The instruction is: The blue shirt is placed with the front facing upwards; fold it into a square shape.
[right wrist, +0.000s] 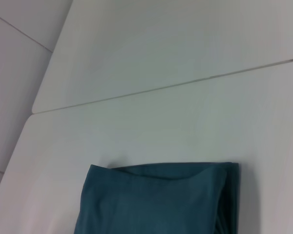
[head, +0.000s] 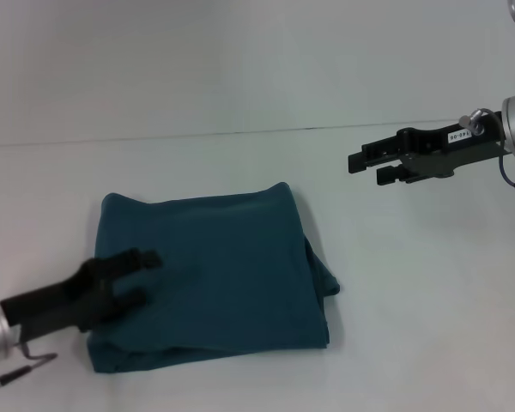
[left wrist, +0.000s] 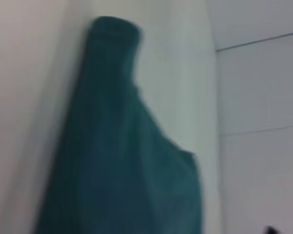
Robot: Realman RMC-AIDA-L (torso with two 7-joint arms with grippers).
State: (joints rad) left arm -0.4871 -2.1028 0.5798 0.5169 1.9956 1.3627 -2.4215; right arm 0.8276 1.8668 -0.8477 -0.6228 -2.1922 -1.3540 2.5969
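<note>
The blue shirt (head: 232, 266) lies folded into a roughly square bundle on the white table (head: 412, 300), with no lettering showing. A fold of cloth sticks out at its right edge. My left gripper (head: 142, 277) is over the shirt's left part, open, its two dark fingers spread with nothing seen between them. My right gripper (head: 367, 169) hangs above the table, to the right of and beyond the shirt, open and empty. The left wrist view shows the blue shirt (left wrist: 122, 161) close up. The right wrist view shows the blue shirt's (right wrist: 161, 200) far edge.
Bare white tabletop surrounds the shirt on all sides. A thin seam (head: 240, 133) runs across the surface behind it, also visible as the seam (right wrist: 185, 83) in the right wrist view.
</note>
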